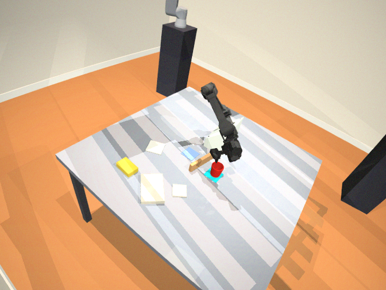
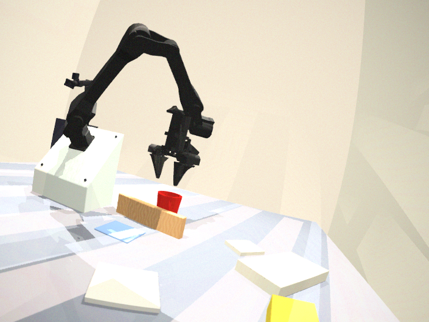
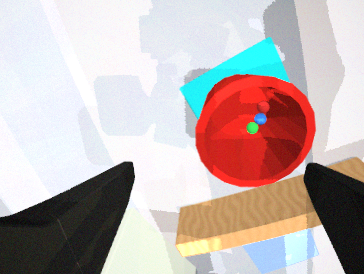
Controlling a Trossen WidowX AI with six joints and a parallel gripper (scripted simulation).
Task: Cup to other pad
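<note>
The red cup [image 1: 216,172] [image 2: 168,201] [image 3: 240,167] stands upright on the cyan pad [image 1: 216,180] [image 3: 245,62], which is hidden in the exterior view. In the wrist view a red marble [image 3: 263,107], a blue marble [image 3: 260,119] and a green marble [image 3: 252,128] lie inside the cup. The blue pad [image 1: 190,153] [image 2: 116,228] [image 3: 280,254] lies bare on the other side of the wooden barrier [image 1: 199,163] [image 2: 138,212] [image 3: 240,220]. My gripper [image 2: 167,181] [image 3: 219,171] is open and empty. It hangs above the cup, with its fingertips clear of the rim.
The barrier stands close beside the cup. A large cream slab [image 1: 152,187] [image 2: 282,270], two smaller cream tiles [image 1: 155,147] [image 1: 179,190] [image 2: 124,291] [image 2: 244,246] and a yellow block [image 1: 126,166] [image 2: 292,308] lie farther off. The pale arm base [image 2: 62,190] stands behind the blue pad.
</note>
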